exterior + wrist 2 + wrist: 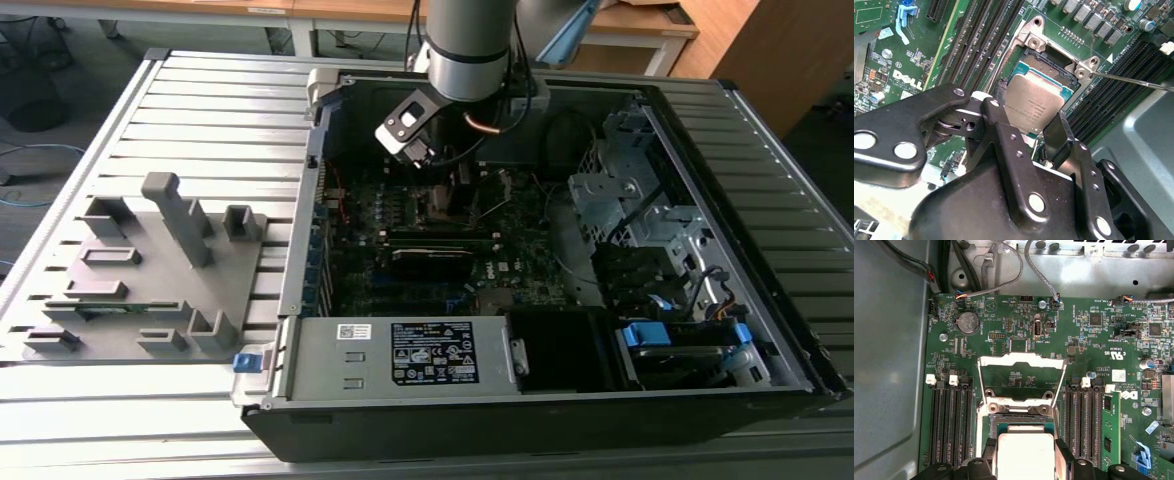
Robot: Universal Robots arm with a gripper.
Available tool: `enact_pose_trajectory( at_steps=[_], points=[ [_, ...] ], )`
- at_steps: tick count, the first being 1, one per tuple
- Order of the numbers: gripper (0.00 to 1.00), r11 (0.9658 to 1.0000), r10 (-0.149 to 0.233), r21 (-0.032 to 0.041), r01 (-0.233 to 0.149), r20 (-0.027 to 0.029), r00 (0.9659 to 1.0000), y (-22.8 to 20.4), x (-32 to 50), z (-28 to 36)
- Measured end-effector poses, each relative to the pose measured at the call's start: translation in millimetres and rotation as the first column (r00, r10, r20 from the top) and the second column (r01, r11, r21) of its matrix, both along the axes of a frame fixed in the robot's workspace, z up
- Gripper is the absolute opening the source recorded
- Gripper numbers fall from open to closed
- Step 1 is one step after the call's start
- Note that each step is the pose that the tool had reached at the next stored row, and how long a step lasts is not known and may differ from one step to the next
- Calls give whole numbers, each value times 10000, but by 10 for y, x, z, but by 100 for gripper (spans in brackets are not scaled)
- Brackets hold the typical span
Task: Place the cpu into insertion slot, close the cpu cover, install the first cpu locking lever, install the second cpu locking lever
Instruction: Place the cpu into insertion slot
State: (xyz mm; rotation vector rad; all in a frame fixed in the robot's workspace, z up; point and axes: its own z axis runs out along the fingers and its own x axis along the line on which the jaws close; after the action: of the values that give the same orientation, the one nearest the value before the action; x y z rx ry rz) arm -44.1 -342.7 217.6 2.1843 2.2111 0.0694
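Pincer point(1026, 117) closed on the cpu point(1036, 100), one black finger point(999, 130) on each of two opposite edges. The chip sits between the fingers with its silver top facing up. In the first wrist view, same grip: pincer point(1025, 452) on cpu point(1025, 460). The cpu is held just over the socket point(1046, 62), slightly tilted and partly covering it, with the far part of the dark contact field still exposed. Can't tell if the near edge touches the socket.

Cover point(1019, 360) is flipped open and standing up behind the socket point(1019, 419), board visible through its cut-out. Thin metal rod point(1134, 81) sticks out sideways from a socket corner, not latched. Black memory slots point(951, 425) run along both sides of the socket, with a green memory stick point(1110, 430) in one. Coin battery point(968, 322) sits further up the board.

Exterior view: arm point(467, 50) reaches down into the open computer case point(307, 250), which lies on the slatted metal surface point(200, 110). Grey holder tray point(147, 270) sits on the exterior view's left, well apart from the pincer.
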Motion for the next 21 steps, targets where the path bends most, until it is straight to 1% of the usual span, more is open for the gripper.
enact_pose_trajectory(
  at_steps=[4, 7, 12, 17, 21],
  points=[
    [54, 10000, 0, 0, 0, 0, 10000, 0, 0, -21],
    [54, 10000, 0, -1, 0, 0, 10000, 0, 0, -22],
    [54, 10000, 0, 2, 0, 2, 10000, 18, 0, -26],
    [54, 10000, 0, 1, 0, 0, 10000, 19, -1, -72],
    [54, 10000, 0, 0, 0, 0, 10000, 19, -1, -76]
  ],
)
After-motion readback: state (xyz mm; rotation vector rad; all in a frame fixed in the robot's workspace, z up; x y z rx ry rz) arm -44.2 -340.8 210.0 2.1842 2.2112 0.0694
